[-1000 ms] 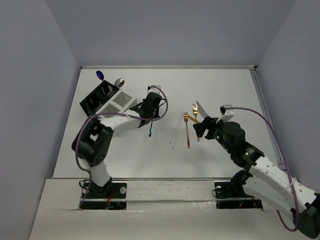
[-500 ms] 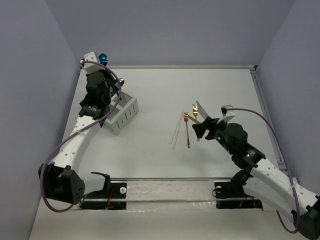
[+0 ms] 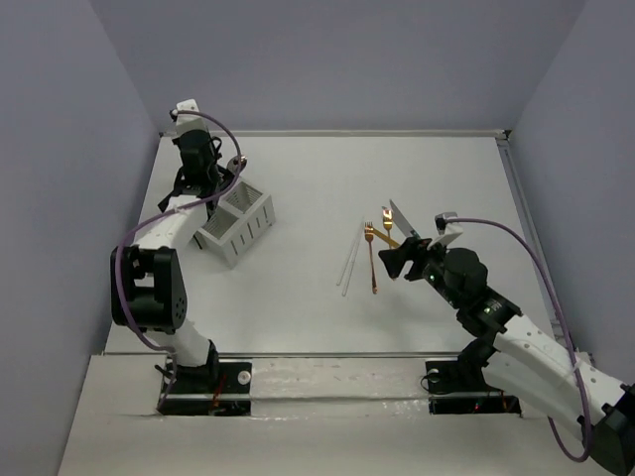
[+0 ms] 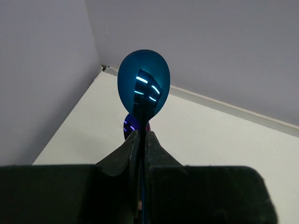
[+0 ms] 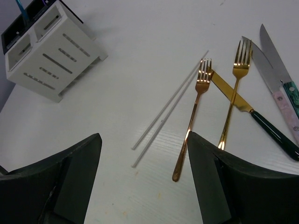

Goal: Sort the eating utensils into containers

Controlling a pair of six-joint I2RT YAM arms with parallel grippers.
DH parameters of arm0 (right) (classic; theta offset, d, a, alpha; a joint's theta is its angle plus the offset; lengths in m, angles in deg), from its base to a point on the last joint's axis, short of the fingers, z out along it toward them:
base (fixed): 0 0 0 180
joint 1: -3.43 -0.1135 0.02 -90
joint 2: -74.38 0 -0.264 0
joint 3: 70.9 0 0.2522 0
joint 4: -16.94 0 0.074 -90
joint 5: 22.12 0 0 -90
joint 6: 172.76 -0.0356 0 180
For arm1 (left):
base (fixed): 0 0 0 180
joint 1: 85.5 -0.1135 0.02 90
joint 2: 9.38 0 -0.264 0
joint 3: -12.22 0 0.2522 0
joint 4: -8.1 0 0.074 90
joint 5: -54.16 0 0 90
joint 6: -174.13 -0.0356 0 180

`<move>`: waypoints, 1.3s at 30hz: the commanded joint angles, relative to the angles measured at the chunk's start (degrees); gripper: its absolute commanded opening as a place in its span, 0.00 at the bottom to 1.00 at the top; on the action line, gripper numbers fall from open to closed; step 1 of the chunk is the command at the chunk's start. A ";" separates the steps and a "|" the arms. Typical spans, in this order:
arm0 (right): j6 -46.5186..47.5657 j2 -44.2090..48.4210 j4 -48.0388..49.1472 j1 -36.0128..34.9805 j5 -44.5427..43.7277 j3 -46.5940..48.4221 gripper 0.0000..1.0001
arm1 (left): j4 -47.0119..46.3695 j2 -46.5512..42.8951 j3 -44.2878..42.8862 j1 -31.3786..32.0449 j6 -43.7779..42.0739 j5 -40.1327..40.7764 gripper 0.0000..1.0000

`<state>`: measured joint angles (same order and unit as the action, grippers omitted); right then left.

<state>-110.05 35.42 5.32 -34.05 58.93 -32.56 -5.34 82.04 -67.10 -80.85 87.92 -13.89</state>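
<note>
Near the worktop's (image 3: 327, 169) far left corner, the left jaws are clenched on the blue spoon (image 4: 143, 81) (bowl sticking out beyond them), beside the white caddy (image 3: 241, 220). The right jaws gape released above gold forks (image 5: 202, 84), white chopsticks (image 5: 170, 100) and knives (image 5: 271, 56) lying toward the right edge.

Soft, even light, faint shadows; glare streaks the blue spoon (image 4: 143, 81).

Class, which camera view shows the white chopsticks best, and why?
Right wrist: the white chopsticks lie full length, close up, left of a gold fork. Top external shows them only as thin faint lines; the left wrist view misses them entirely.
</note>
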 commanded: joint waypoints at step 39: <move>0.75 1.87 9.65 0.12 3.50 -2.96 1.00 | -20.35 5.44 2.54 -1.84 -4.14 3.62 0.44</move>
<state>-109.72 36.54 11.41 -34.05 62.34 -35.49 -21.38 92.02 -65.53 -83.32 83.09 -11.68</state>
